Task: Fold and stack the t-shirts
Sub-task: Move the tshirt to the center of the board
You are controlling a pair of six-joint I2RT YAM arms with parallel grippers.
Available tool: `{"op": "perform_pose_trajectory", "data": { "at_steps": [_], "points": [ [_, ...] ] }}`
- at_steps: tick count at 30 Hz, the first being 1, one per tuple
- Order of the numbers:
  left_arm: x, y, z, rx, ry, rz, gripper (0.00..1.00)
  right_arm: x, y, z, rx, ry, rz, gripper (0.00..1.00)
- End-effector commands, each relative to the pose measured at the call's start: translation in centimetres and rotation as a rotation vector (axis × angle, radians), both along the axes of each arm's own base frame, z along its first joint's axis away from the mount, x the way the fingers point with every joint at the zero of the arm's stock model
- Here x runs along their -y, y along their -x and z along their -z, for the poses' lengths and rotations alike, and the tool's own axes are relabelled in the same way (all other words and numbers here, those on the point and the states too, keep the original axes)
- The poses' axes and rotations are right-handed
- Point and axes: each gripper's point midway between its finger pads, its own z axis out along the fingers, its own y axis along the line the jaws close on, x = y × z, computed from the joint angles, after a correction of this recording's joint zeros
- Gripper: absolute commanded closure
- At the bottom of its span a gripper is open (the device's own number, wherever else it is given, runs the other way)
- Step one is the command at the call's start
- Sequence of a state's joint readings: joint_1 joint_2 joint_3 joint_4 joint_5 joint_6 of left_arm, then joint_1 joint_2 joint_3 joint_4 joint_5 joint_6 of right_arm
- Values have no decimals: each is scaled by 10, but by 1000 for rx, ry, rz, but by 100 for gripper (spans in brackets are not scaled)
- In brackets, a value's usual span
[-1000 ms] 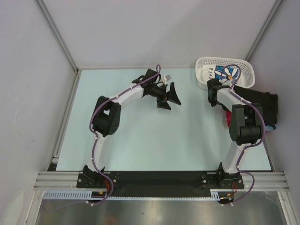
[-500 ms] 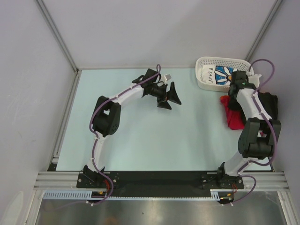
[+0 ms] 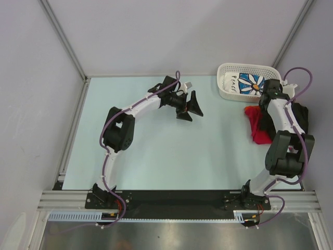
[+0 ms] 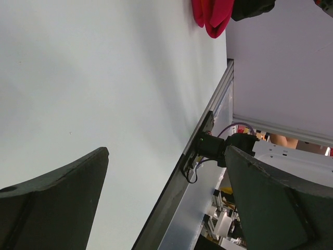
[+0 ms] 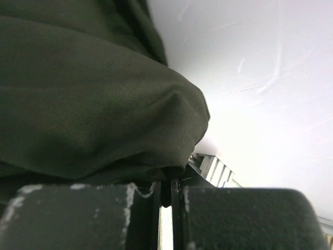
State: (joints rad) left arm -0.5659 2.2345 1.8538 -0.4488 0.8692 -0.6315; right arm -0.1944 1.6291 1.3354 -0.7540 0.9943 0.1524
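A crumpled red t-shirt (image 3: 254, 123) lies at the table's right, also at the top of the left wrist view (image 4: 210, 15). Black t-shirts (image 3: 300, 116) are heaped by the right edge. A white t-shirt with blue daisy print (image 3: 251, 82) lies in the basket (image 3: 225, 88). My right arm (image 3: 272, 97) reaches over to the heap beside the basket. In the right wrist view, black t-shirt cloth (image 5: 88, 99) fills the left of the frame, and my right gripper (image 5: 171, 182) is shut with a fold of it nipped at the tips. My left gripper (image 3: 190, 108) hangs open over mid-table, holding nothing.
The white lattice basket stands at the back right corner. Grey walls and aluminium posts close in the table on three sides. The black mounting bar (image 3: 177, 198) with both arm bases runs along the near edge.
My right arm swung from left of the red shirt across to the black heap, uncovering the red shirt, and its jaws closed fully. The left arm has not moved.
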Motion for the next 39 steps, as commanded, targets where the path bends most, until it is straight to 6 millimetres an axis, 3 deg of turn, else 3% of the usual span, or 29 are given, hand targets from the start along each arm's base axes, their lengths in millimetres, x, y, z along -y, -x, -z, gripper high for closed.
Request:
{"op": "perform_pose_trajectory", "data": {
  "at_steps": [1,10,12,14,15,16,17,18,19,22,23,25,26,27,30,31,32,33,34,36,37,39],
  "points": [
    [8,-3,-33,57,69,19,1,-16,-19,-2,2,7,-50,100],
    [13,-13,-29,52,64,-4,0,-34,-41,2,7,-30,-132,100],
    [20,-21,-40,51,90,-13,0,-37,-42,7,-5,-38,-140,100],
    [32,-34,-61,85,153,-17,0,-39,-41,18,-45,-56,-133,81],
    [34,-36,-66,72,168,-24,0,-39,-38,20,-63,-60,-126,63],
    [36,-35,-70,73,184,-20,0,-41,-39,20,-45,-73,-117,57],
    [40,-38,-79,92,212,-18,0,-42,-41,11,-9,-80,-117,52],
    [41,-36,-84,93,226,-8,0,-43,-38,5,-3,-86,-114,33],
    [45,-36,-91,112,252,4,0,-44,-38,-1,22,-93,-112,27],
    [50,-27,-100,116,276,26,0,-42,-32,-37,192,-182,-120,25],
    [51,-24,-95,105,269,33,0,-42,-24,-57,280,-210,-131,24],
    [52,-17,-92,99,267,44,0,-47,-21,-71,399,-319,-185,24],
    [52,-14,-81,80,252,48,0,-36,-14,-79,464,-341,-173,24],
    [52,-11,-76,69,244,52,0,-43,-7,-96,528,-364,-209,24],
    [48,1,-60,49,217,60,0,-57,6,-101,569,-418,-221,25],
    [45,3,-65,65,221,56,0,-62,11,-93,569,-451,-225,25],
    [40,9,-50,41,200,58,0,-61,18,-90,569,-458,-210,25],
    [38,13,-47,41,197,62,0,-63,26,-94,596,-465,-211,25],
    [35,15,-51,64,207,63,0,-68,30,-84,590,-503,-205,25],
    [28,27,-32,30,187,70,0,-69,39,-79,643,-567,-172,25],
    [24,32,-22,13,179,75,0,-82,40,-83,708,-643,-185,25],
    [20,37,-19,19,178,92,0,-79,46,-75,768,-703,-155,26]
  ]
}}
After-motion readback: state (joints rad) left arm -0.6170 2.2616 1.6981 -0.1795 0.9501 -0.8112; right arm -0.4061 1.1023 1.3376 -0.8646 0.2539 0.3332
